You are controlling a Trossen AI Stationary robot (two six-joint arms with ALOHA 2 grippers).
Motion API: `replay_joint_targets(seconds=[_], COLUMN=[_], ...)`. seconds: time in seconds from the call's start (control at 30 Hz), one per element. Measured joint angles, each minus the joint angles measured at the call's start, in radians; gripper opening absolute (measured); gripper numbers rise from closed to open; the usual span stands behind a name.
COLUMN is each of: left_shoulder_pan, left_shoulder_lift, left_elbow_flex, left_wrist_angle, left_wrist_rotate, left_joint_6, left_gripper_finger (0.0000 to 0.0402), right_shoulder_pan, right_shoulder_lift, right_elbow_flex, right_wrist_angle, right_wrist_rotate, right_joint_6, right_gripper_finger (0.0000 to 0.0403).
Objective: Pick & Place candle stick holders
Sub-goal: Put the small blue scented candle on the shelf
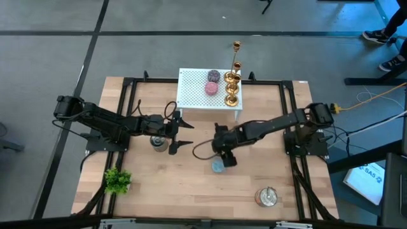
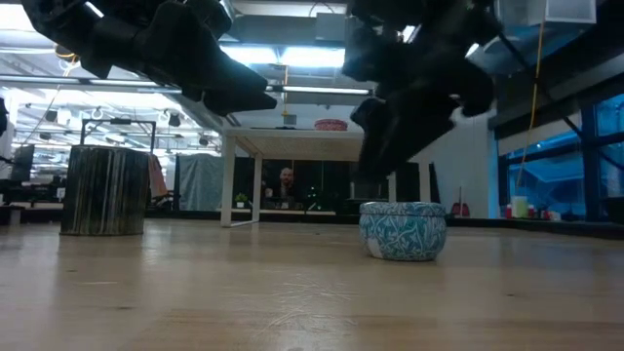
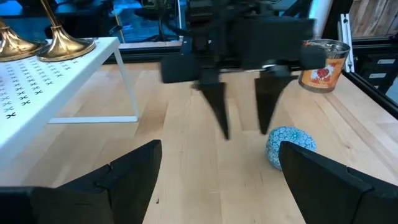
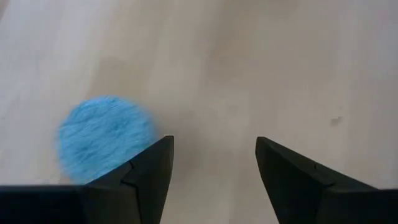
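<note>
Candle stick holders (image 1: 233, 81), brass, stand clustered at the right end of the white perforated shelf (image 1: 191, 89) by the tabletop's far edge; the tallest one's top (image 1: 236, 46) appears beyond that edge. Two round discs (image 1: 212, 81) lie beside them on the shelf. Right gripper (image 1: 226, 160) hangs near the tabletop's centre, fingers spread and empty, just beside a blue patterned tin (image 1: 218, 166). Left gripper (image 1: 180, 134) hovers left of centre, fingers apart, holding nothing, next to a dark ribbed tin (image 1: 156, 140). None of the holders is grasped.
</note>
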Motion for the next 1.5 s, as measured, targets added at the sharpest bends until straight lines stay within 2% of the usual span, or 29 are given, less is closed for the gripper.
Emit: replay_joint_targets(seconds=[0.23, 0.43, 0.6, 0.77, 0.97, 1.1, 1.33, 1.5], left_shoulder_pan=[0.0, -0.001, -0.003, -0.003, -0.002, -0.002, -0.002, -0.002], left_shoulder_lift=[0.0, 0.0, 0.0, 0.0, 0.0, 0.0, 0.0, 0.0], left_elbow_flex=[0.0, 0.0, 0.0, 0.0, 0.0, 0.0, 0.0, 0.0], left_wrist_angle=[-0.001, -0.009, -0.008, -0.009, -0.004, -0.002, -0.004, -0.008], left_wrist_rotate=[0.0, 0.0, 0.0, 0.0, 0.0, 0.0, 0.0, 0.0], left_joint_6=[0.0, -0.001, -0.009, -0.011, -0.011, -0.011, -0.011, -0.011], left_gripper_finger=[0.0322, 0.0322, 0.0322, 0.0322, 0.0322, 0.0322, 0.0322, 0.0322], right_shoulder_pan=[0.065, 0.165, 0.228, 0.239, 0.201, 0.178, 0.124, 0.064], right_shoulder_lift=[-0.077, -0.1, -0.062, -0.017, 0.039, 0.072, 0.133, 0.17], right_elbow_flex=[0.0, -0.002, -0.003, -0.003, -0.003, -0.003, -0.003, -0.003], right_wrist_angle=[-0.265, -0.35, -0.292, -0.232, -0.129, -0.037, 0.023, 0.13], right_wrist_rotate=[0.038, 0.046, 0.045, 0.041, -0.089, -0.111, -0.104, -0.109], right_joint_6=[0.203, 0.332, 0.428, 0.507, 0.603, 0.659, 0.662, 0.579], right_gripper_finger=[0.0232, 0.0232, 0.0232, 0.0232, 0.0232, 0.0232, 0.0232, 0.0232])
